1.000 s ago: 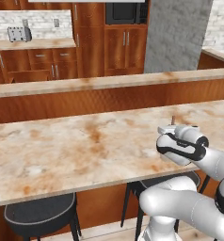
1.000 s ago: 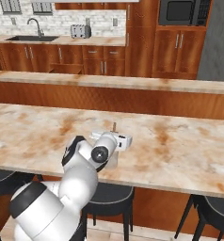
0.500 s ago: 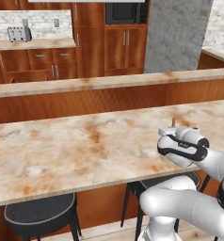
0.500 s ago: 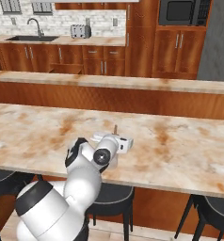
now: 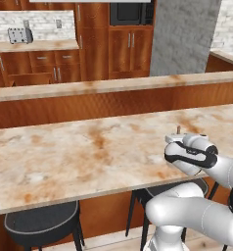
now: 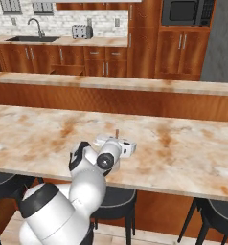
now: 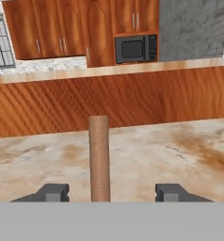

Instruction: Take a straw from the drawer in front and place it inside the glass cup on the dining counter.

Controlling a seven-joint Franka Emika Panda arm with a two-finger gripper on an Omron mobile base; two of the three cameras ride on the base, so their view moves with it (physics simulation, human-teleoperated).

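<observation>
Hand (image 7: 112,193) newly spread (straw (image 7: 99,157) between)

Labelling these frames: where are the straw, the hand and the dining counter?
straw (image 7: 99,157), hand view, middle of its shaft.
hand (image 7: 111,192), hand view, midway between fingertips.
dining counter (image 5: 74,157), left base view, bare marbled top.

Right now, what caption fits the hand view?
Straw standing upright between the open gripper tips over the dining counter.
</observation>
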